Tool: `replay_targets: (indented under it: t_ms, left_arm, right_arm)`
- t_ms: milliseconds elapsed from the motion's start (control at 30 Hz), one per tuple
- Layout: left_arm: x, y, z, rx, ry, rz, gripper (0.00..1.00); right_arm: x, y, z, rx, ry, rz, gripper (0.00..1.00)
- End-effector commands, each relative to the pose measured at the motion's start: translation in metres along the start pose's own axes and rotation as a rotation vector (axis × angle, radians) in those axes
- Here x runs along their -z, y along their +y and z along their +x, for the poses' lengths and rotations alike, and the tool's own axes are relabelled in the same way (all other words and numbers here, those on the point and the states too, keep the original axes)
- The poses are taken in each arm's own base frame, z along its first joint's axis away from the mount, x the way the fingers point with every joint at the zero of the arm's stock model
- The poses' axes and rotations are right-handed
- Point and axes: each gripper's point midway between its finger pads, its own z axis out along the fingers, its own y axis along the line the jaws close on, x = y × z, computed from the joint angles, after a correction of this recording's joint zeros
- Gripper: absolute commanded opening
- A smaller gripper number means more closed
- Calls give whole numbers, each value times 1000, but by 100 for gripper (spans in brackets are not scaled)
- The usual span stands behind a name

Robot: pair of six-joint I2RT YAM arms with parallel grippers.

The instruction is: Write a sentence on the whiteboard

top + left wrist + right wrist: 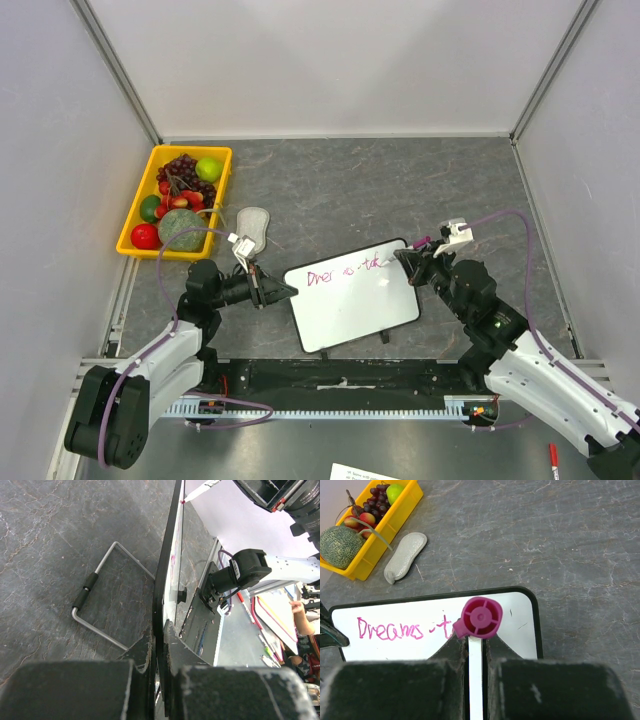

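— Overhead, where is the whiteboard?
— Mid-bench; the left gripper clamps its left edge.
— Left wrist view?
— Jaws tight on the black frame.
— Right wrist view?
— There the right gripper grips a pink marker above the sentence.

One whiteboard, one marker, one eraser — one tray

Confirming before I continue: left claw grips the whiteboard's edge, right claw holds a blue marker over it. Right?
Not quite: the marker in the right claw is magenta-pink, not blue, as the right wrist view shows. The left claw does grip the whiteboard by its edge.
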Motion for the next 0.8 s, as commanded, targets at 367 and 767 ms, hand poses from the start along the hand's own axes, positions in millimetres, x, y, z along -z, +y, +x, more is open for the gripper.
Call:
replay_targets:
  t_ms: [367,767]
  left_arm:
    - [0,1,-5,-103,-21,4,2]
    - [0,1,-5,-101,-19,3,2]
  right_arm:
    - [7,15,-56,-19,-128,-11,0]
    - [3,3,-32,9,-74,18,0]
